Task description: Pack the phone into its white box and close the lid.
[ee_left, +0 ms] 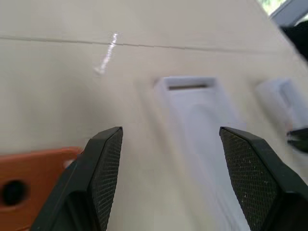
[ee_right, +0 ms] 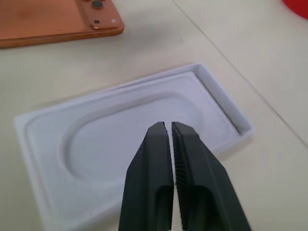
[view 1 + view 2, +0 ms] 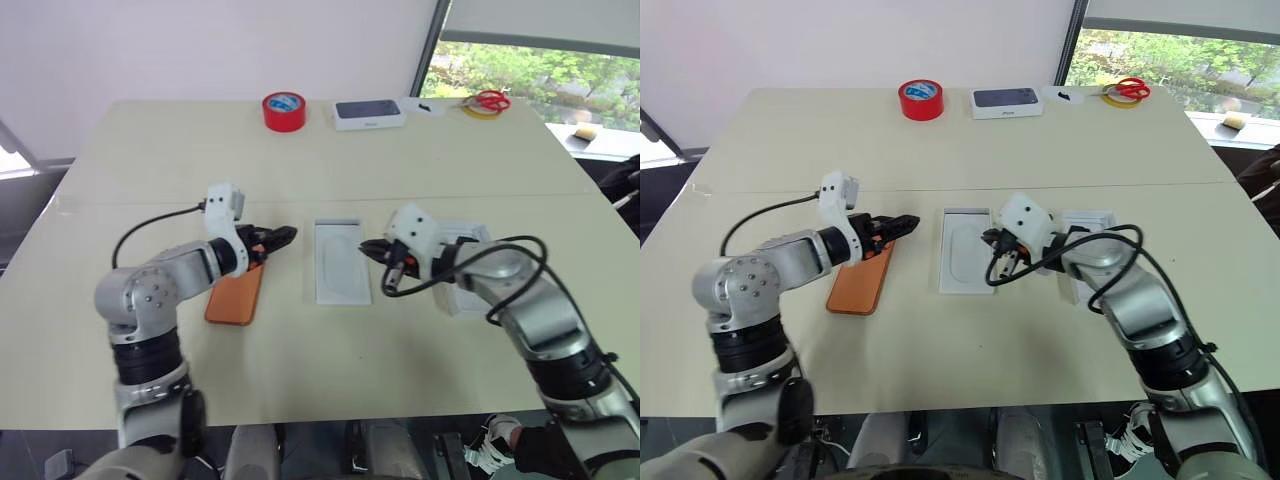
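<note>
**Orange phone flat on the table, both grippers empty**

Orange and slim, the phone lay flat on the beige table, back side up, with its camera cluster visible in one corner. It was on the robot's left side, partly under the left arm. The left gripper hovered just beyond the far end of the phone, its two black fingers spread wide apart and holding nothing.

Just to the right of the phone, in the middle of the table, lay a shallow white insert with an oval recess and a raised rim. The phone and this insert were near each other but apart. The right gripper was at the right edge of the insert, slightly above it, and its fingers were pressed together with nothing between them.

Behind the right arm, further to the right, another white box part rested on the table, mostly hidden by the arm. I could not tell whether it was the white box or the lid.

At the far edge of the table stood a red roll of tape, then a white box with a dark blue top, and near the window a pair of red scissors on a yellow ring.
</note>
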